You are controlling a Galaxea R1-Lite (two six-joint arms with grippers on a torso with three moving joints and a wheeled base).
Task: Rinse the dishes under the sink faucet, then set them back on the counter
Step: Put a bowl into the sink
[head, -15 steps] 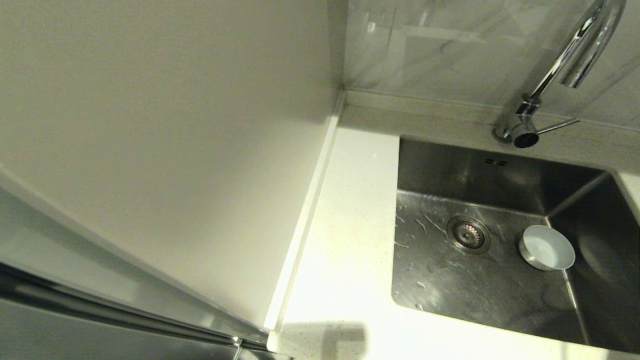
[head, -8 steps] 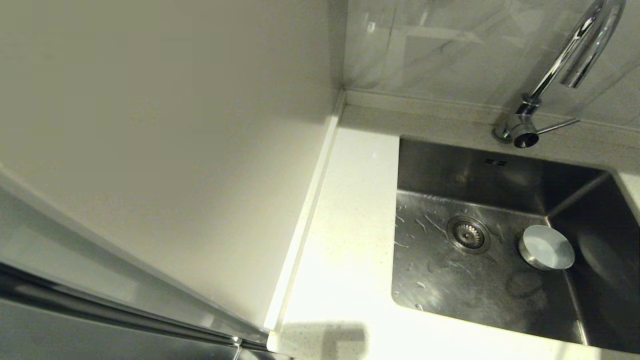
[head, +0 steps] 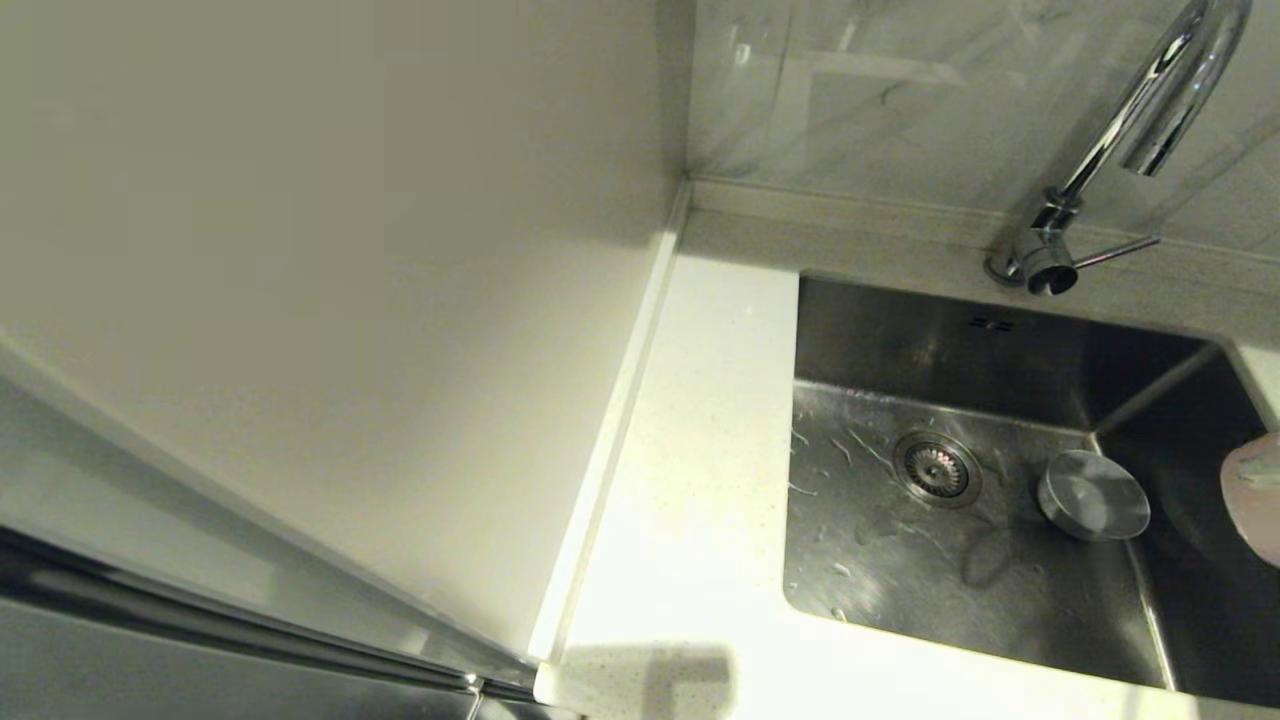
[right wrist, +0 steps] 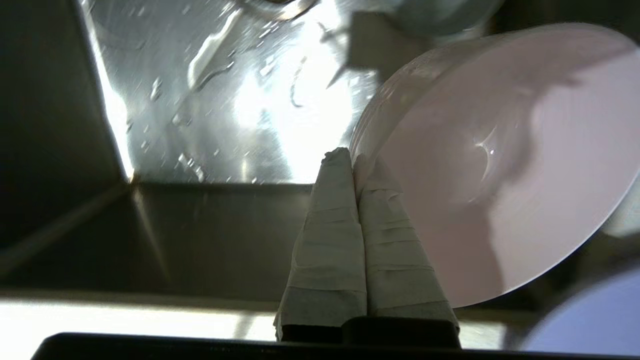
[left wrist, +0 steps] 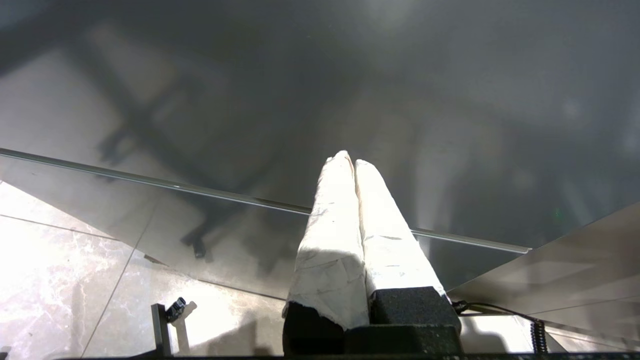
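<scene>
In the head view, a pink bowl [head: 1256, 495] had come in at the right edge, where a second before there was none; the blue-green bowl [head: 1092, 494] sat as before on the floor of the sink [head: 900, 560], right of the drain [head: 936, 467], now darker under a shadow. I judged this meant the pink bowl was on its way down to the sink floor, with rinsing not yet begun. Counted here: two bowls, one faucet, one sink, bare counter [head: 690, 480] at centre, no plate. In the left wrist view, my left gripper [left wrist: 354, 162] hung over floor tiles with its jaws pressed together on nothing, parked. In the right wrist view, my right gripper [right wrist: 352, 160] had its jaws pinched on the pink bowl's [right wrist: 500, 165] rim at the centre, above the wet sink floor. One lilac plate [right wrist: 590, 320] showed at the lower right corner, and part of the blue-green bowl [right wrist: 440, 15] at the top.
</scene>
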